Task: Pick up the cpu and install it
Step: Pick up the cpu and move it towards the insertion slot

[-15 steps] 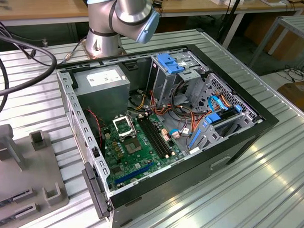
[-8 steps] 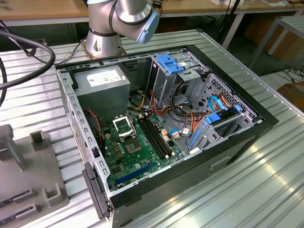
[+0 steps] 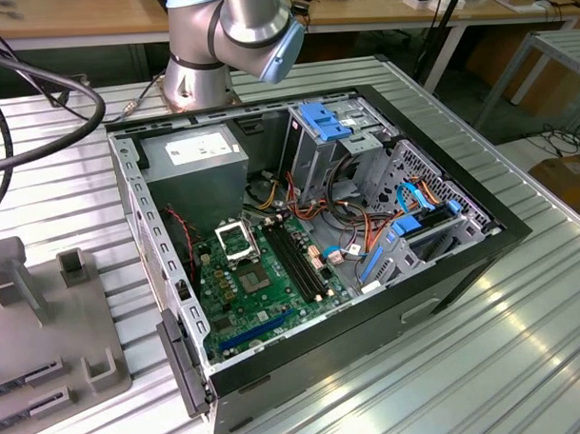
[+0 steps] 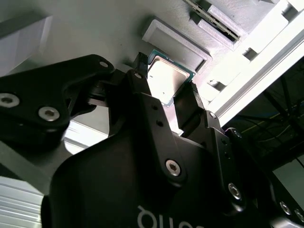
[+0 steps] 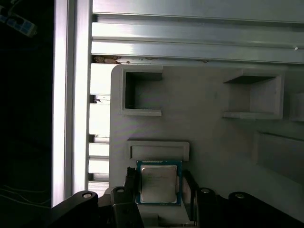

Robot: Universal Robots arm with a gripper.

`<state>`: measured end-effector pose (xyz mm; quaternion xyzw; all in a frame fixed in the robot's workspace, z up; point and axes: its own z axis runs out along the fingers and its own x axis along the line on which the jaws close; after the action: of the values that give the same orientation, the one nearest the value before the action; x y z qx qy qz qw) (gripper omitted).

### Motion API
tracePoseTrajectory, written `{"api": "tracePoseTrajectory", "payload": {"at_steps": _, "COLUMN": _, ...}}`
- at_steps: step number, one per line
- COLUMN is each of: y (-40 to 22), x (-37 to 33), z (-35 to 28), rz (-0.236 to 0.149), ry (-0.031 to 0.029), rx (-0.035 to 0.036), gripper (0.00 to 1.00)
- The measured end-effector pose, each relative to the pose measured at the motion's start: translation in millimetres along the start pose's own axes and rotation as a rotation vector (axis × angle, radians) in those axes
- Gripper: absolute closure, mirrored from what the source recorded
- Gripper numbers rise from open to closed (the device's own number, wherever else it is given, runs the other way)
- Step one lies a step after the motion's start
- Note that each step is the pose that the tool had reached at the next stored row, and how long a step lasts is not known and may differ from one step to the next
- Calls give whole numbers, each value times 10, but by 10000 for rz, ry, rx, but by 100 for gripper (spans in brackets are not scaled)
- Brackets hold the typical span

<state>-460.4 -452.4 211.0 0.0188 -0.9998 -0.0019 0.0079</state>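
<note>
**Over the grey tray at the desk's edge: gripper astride the cpu**

Both wrist views look along the black gripper [image 4: 166, 77] [image 5: 159, 175] straight onto the tray [image 4: 95, 28] [image 5: 204, 133]. The cpu [image 4: 164, 85] [image 5: 158, 184] is one pale silvery chip on a green backing. It lies face up between the gripper's two sides. Whether it is pinched or merely flanked cannot be told. One edge of the chip meets a low raised ledge [image 4: 175, 42] [image 5: 158, 150]. Past the ledge, the first wrist view shows two open-sided square pockets [image 5: 140, 92]. The tray's rounded corner lies close to an edge of the ribbed desk [image 5: 190, 33].

In the exterior view, the arm [image 3: 236, 33] stands on its base at the desk's far edge, with one blue-capped joint turned toward the camera. One open computer case [image 3: 371, 343] lies mid-desk [image 3: 524, 361], close beside the tray [image 3: 48, 378] at the edge on the exterior view's left. The case walls enclose these parts:
- one green motherboard [image 3: 264, 294]
- one silver-framed socket [image 3: 236, 240]
- one grey power supply [image 3: 197, 158]
- a bundle of orange and red wires [image 3: 313, 202] just beside the socket

One thick black cable [image 3: 57, 101] loops over the desk's far corner on the exterior view's left.
</note>
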Motion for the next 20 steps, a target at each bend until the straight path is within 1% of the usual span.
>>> {"api": "tracePoseTrajectory", "payload": {"at_steps": 3, "y": 0, "x": 0, "z": -24, "rz": 0, "ry": -2, "rx": -1, "gripper": 52}}
{"api": "tracePoseTrajectory", "payload": {"at_steps": 4, "y": 1, "x": 1, "z": -114, "rz": 0, "ry": -3, "rx": -2, "gripper": 52}}
{"api": "tracePoseTrajectory", "payload": {"at_steps": 5, "y": 1, "x": -2, "z": -185, "rz": 0, "ry": 11, "rx": -1, "gripper": 52}}
{"api": "tracePoseTrajectory", "payload": {"at_steps": 6, "y": 1, "x": -1, "z": -269, "rz": 0, "ry": 11, "rx": -2, "gripper": 52}}
{"api": "tracePoseTrajectory", "payload": {"at_steps": 7, "y": 2, "x": 0, "z": -327, "rz": 0, "ry": 11, "rx": -1, "gripper": 52}}
{"api": "tracePoseTrajectory", "payload": {"at_steps": 20, "y": 2, "x": 1, "z": -396, "rz": 0, "ry": 9, "rx": -3, "gripper": 52}}
